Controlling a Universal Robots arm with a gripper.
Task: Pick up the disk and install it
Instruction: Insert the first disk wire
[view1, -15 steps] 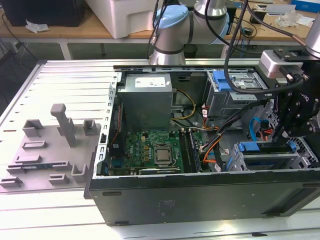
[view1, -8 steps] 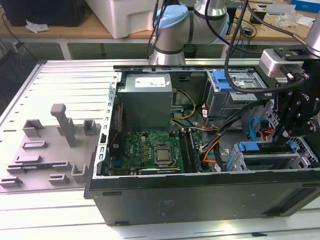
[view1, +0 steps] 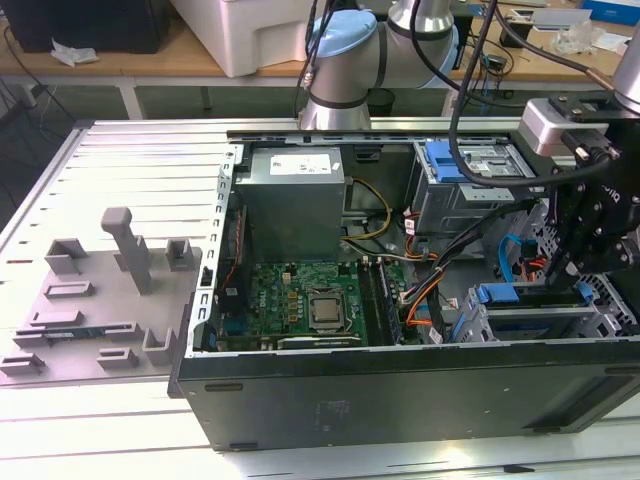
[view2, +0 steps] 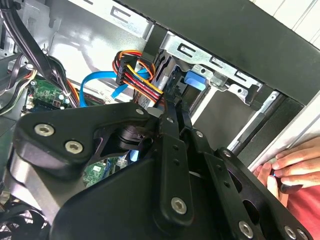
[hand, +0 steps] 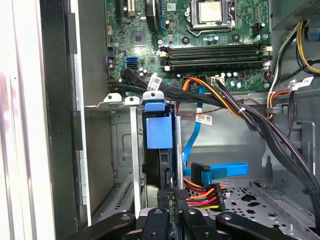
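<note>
Here my hand (view1: 585, 270) hangs over the drive cage (view1: 535, 320) in the open computer case (view1: 400, 400), clenched on the disk (hand: 160, 160). The disk stands on edge in the cage slot, its blue bracket (hand: 159, 131) facing the motherboard (hand: 200, 40).

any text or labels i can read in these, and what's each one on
No text can be read with confidence.
Power supply label, exterior view: print too small to read.
White cable tags, first wrist view: print blurred.
Motherboard markings, first wrist view: too small to read.
</note>
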